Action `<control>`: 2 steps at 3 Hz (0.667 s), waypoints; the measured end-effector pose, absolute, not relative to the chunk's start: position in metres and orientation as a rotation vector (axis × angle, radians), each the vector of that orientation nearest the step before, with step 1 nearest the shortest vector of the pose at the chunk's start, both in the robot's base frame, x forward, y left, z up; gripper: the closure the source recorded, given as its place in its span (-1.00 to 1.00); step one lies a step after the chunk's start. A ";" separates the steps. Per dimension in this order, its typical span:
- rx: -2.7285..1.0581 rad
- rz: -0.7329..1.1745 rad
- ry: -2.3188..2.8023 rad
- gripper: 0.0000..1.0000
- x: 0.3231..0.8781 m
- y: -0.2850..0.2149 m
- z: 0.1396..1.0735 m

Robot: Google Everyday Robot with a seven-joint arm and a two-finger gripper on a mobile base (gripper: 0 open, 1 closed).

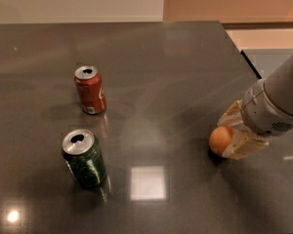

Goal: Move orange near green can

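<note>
The orange (219, 139) lies on the dark table at the right. My gripper (226, 137) reaches in from the right edge, with one cream finger (231, 114) just behind the orange and the other (242, 147) in front of it. Both fingers press against the orange's right half, and it rests on the table. The green can (85, 159) stands upright at the lower left, far from the orange, with its silver top open. The gripper is about half of the table's width to the right of it.
A red can (90, 89) with white lettering stands upright behind the green can. The table's right edge (244, 57) runs close behind the gripper, with floor beyond it. Bright light reflections lie on the table (147, 182) between the green can and the orange.
</note>
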State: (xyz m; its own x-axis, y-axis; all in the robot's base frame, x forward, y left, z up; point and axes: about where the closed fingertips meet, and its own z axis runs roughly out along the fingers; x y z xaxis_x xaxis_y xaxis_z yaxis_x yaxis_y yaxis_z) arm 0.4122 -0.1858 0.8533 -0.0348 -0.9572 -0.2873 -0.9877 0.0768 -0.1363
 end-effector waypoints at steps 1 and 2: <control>-1.954 0.147 2.055 0.79 0.413 -0.179 0.860; -1.969 0.164 2.019 1.00 0.414 -0.159 0.882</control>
State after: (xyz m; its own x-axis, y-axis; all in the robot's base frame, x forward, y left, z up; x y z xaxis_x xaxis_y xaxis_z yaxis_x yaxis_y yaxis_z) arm 0.4142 -0.1591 0.8822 -0.0028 -0.9535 -0.3015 -0.9896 0.0460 -0.1362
